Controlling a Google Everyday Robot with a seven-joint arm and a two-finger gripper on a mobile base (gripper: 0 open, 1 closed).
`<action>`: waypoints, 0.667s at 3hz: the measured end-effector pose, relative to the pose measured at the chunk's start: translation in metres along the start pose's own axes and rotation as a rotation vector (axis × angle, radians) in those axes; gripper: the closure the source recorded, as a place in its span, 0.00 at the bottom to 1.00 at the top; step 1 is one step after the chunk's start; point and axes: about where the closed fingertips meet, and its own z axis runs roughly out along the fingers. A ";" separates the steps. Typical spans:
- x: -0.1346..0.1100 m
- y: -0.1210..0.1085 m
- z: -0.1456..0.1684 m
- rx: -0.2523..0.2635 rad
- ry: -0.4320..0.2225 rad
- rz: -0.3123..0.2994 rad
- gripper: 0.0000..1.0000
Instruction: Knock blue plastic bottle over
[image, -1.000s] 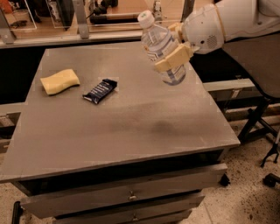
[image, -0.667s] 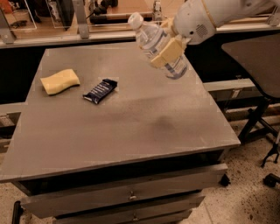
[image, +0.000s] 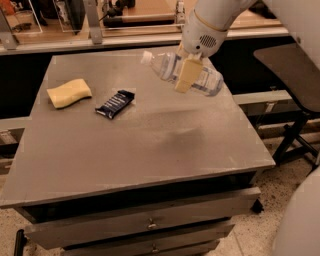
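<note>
– At the tabletop's far right, the bottle hangs almost level, cap up and to the left, base low near the right edge. The hand lies across its middle. Does it pinch the bottle?
– Yes; it holds the bottle clear of the tabletop.
– So what makes this step go well?
– Probably lowering the hand, so the bottle lands on its side on the tabletop, not off the right edge close by.
– And the sponge and bar?
– Both sit well apart on the left; a rolling bottle should hardly reach them. The hand should let go low.
</note>
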 end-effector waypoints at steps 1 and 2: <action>0.028 0.014 0.019 -0.020 0.208 0.015 1.00; 0.044 0.032 0.037 -0.030 0.316 0.012 1.00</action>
